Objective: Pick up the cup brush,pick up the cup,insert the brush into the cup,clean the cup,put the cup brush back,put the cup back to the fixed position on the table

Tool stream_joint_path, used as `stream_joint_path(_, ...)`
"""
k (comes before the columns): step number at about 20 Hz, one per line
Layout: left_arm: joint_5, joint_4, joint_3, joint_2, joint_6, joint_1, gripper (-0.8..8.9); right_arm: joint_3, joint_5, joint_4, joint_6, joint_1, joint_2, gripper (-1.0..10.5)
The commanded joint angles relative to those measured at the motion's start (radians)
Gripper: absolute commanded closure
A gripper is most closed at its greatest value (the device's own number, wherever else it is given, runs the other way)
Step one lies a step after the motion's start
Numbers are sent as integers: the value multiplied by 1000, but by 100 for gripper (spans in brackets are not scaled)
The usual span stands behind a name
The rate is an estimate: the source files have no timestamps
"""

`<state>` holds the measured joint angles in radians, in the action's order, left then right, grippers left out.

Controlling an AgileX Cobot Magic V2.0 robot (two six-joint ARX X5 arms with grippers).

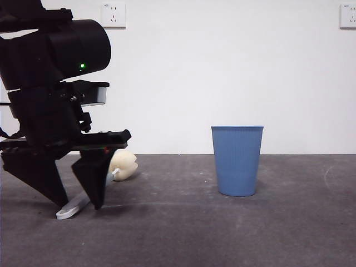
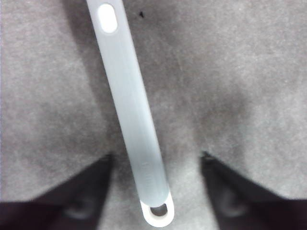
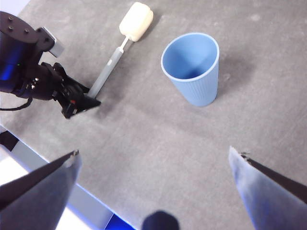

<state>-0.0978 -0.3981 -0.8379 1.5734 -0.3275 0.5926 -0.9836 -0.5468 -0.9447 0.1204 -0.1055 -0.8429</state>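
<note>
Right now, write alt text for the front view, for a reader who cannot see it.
The black left gripper has its open jaws down at the dark grey table, straddling the grey-handled cup brush, whose cream sponge head lies behind. The blue ribbed plastic cup stands upright and apart, farther along the table.

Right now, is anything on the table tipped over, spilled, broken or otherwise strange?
Nothing stands out. The cup stands upright and looks empty. The brush lies flat on the table, apart from the cup. The left gripper is open around its handle; the right gripper is open above the table.
</note>
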Motion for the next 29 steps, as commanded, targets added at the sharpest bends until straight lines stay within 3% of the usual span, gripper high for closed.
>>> stream_joint_path(1, 2, 2, 0, 6, -13, 3, 800, 1, -2, -1, -1, -2, 2, 385)
stream_joint_path(11, 1, -11, 0, -55, -9, 1, 822, 1, -4, -31, -2, -2, 0, 415)
stream_joint_path(16, 0, -58, 0, -149, -7, 1, 822, 1, -5, -30, -71, -2, 0, 414)
stream_joint_path(19, 0, -140, 0, -256, 51, 1, 822, 1, -14, -18, -70, -2, -18, 415)
stream_joint_path(21, 0, -209, 0, -360, 97, 1, 822, 8, -122, 25, -68, -2, -40, 414)
stream_joint_path(22, 0, -251, 0, -418, 116, 1, 822, 19, -134, 55, -68, -3, -48, 415)
stream_joint_path(25, -5, -393, 0, -581, 147, 1, 822, 82, -95, 148, -71, -23, -55, 414)
stream_joint_path(29, -6, -504, 0, -738, 148, 1, 822, 226, -52, 331, -148, -58, -56, 413)
